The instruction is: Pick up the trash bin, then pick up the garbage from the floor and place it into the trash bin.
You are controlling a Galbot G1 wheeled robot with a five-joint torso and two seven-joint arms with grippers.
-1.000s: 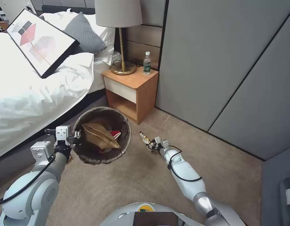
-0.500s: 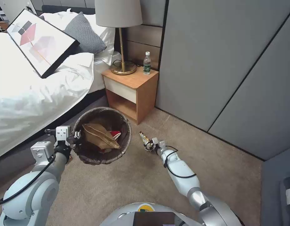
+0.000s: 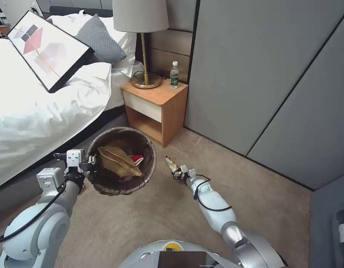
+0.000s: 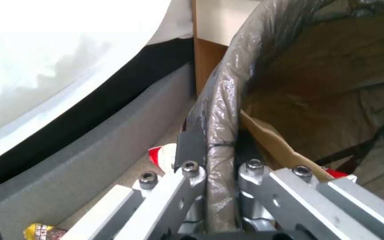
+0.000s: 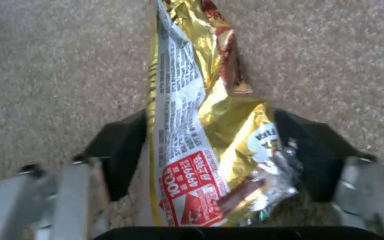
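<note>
Only the left jaws pinch: left gripper (image 3: 90, 160) clamps the trash bin (image 3: 149, 168) rim, keeping it near; right gripper (image 5: 210, 160) is closing on a gold snack wrapper (image 5: 201, 140).

Trash bin (image 3: 121, 186) outer wall mostly hidden

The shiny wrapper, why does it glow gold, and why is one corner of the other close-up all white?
Right wrist view: the foil wrapper between the right hand's pads mirrors the room light. Left wrist view: the bright bedding washes out to blank white beside the bin the left hand grips.
</note>
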